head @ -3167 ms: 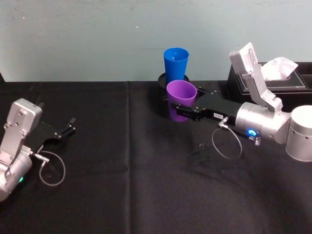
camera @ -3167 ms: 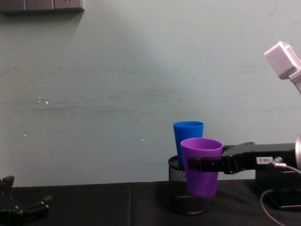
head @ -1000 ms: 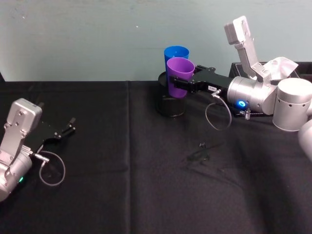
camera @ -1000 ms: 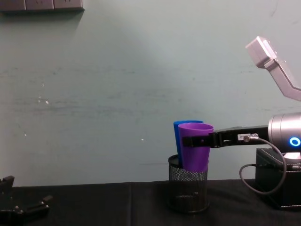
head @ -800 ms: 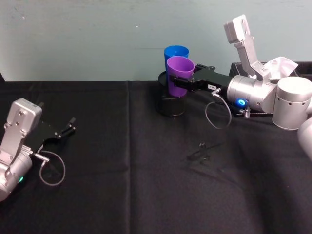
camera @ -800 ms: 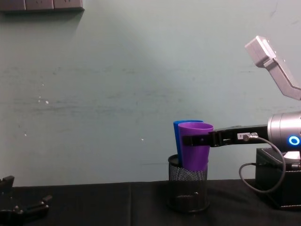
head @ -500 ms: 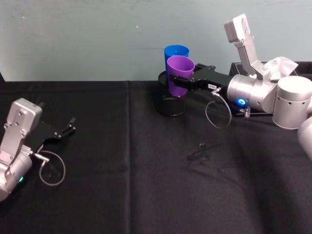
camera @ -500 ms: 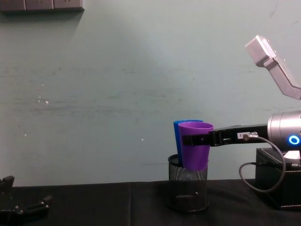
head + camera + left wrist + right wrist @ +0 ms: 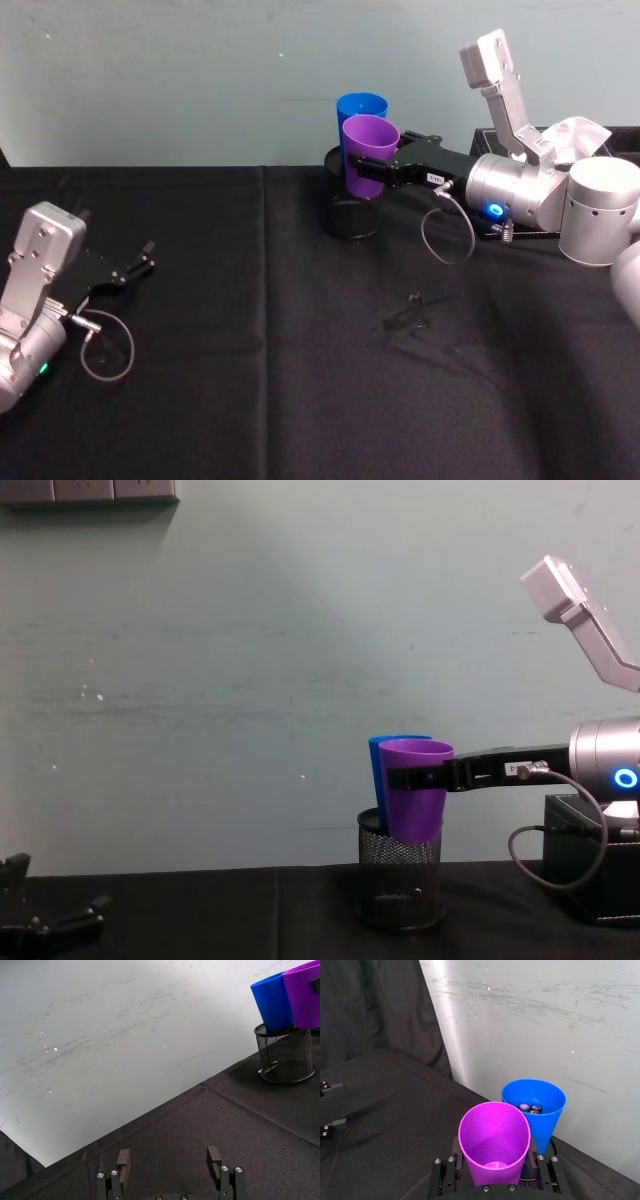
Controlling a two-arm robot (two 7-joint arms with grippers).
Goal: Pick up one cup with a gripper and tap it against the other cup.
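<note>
My right gripper (image 9: 368,173) is shut on the purple cup (image 9: 369,150) and holds it upright in the air over the black mesh pen holder (image 9: 350,217). The blue cup (image 9: 361,108) stands on top of that holder, just behind the purple one. The purple cup (image 9: 494,1141) sits close against the blue cup (image 9: 536,1111); I cannot tell whether they touch. From the chest, the purple cup (image 9: 413,792) covers most of the blue cup (image 9: 376,770). My left gripper (image 9: 138,266) rests open on the table at the far left, with nothing between its fingers (image 9: 123,1161).
A black tissue box (image 9: 603,161) with white tissue stands at the back right, behind my right arm. The black cloth (image 9: 300,380) has a small crease near its middle. A pale wall (image 9: 250,660) closes off the back of the table.
Since the oldest frames my right gripper has lifted the purple cup and carried it back against the blue cup. Over the last second it has barely moved. The left arm stayed still.
</note>
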